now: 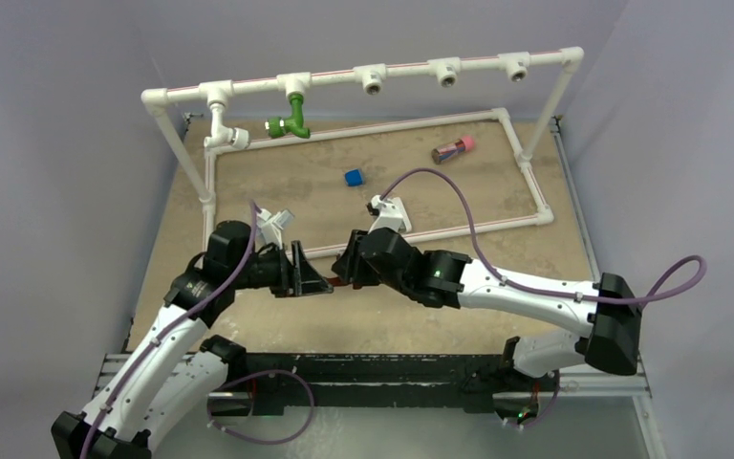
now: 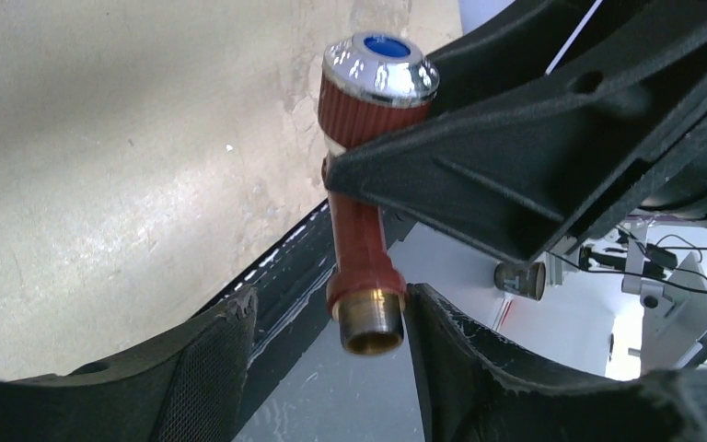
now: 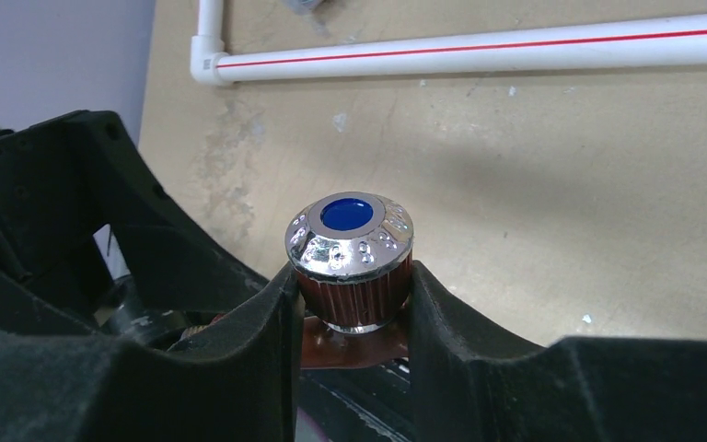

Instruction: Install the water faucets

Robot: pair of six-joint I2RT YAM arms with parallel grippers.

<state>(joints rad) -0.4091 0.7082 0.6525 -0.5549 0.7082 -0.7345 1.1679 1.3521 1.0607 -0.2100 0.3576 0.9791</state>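
On the table (image 1: 440, 206) we see the pipe frame (image 1: 401, 69) carrying the white faucet (image 1: 222, 129) and the green faucet (image 1: 291, 122) on its two leftmost fittings. Nearer the arms, our right gripper (image 3: 352, 281) is clamped on the ribbed knob of the reddish-brown faucet (image 2: 359, 230). The faucet's brass threaded end sits between the parted fingers of our left gripper (image 2: 330, 296), close against one of them.

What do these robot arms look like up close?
The left arm and right arm are white shells with bulky black joints. A purple cable loops along each. The left gripper and right gripper each have two black ribbed plastic fingers. A green light glows on the right arm.
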